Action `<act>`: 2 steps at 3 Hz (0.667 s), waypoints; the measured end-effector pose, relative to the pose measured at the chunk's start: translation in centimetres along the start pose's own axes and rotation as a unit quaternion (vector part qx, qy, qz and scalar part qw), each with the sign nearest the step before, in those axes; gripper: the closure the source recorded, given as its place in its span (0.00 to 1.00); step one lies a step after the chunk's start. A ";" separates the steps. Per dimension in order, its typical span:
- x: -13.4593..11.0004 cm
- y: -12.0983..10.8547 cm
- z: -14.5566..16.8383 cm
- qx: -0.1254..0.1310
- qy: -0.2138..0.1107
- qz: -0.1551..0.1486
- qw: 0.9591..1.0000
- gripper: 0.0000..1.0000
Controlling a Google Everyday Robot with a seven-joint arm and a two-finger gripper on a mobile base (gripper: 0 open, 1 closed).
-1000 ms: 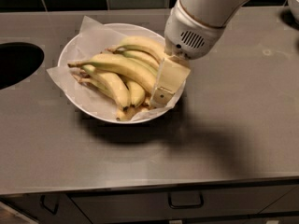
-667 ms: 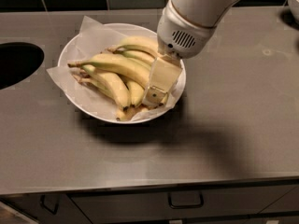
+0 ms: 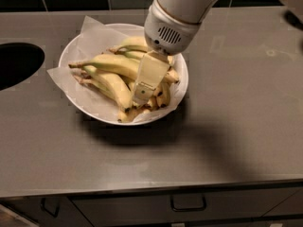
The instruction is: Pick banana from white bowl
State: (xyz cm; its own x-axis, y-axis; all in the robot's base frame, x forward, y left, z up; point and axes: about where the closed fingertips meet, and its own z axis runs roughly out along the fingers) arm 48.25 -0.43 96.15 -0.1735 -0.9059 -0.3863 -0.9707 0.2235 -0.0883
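Note:
The white bowl [image 3: 182,82], lined with crinkled white paper, sits on the grey counter left of centre and holds several bananas. The banana [image 3: 110,62], long and gently curved with a greenish stem at its left end, lies across the middle of the pile. My gripper [image 3: 141,98] hangs from the white arm at the top and reaches down into the bowl. Its tip is among the bananas, at the right end of the long banana. The arm partly hides the bananas in the middle of the bowl.
A dark round hole [image 3: 14,63] is cut in the counter at the left. Dark wall tiles run along the back. A dark object [image 3: 293,20] shows partly at the far right edge. Drawer handles [image 3: 188,204] sit below the counter's front edge.
The gripper has moved left, from the bowl's right rim to among the bananas in the middle of the bowl. The bananas have not visibly shifted.

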 end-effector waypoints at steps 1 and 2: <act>-0.6 -0.3 0.6 -0.003 0.001 0.003 1.000 0.19; -0.4 -0.7 1.2 -0.003 0.004 0.018 1.000 0.24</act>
State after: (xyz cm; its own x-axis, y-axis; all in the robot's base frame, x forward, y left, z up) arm 49.18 0.18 95.25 -0.2092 -0.8999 -0.3826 -0.9648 0.2536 -0.0692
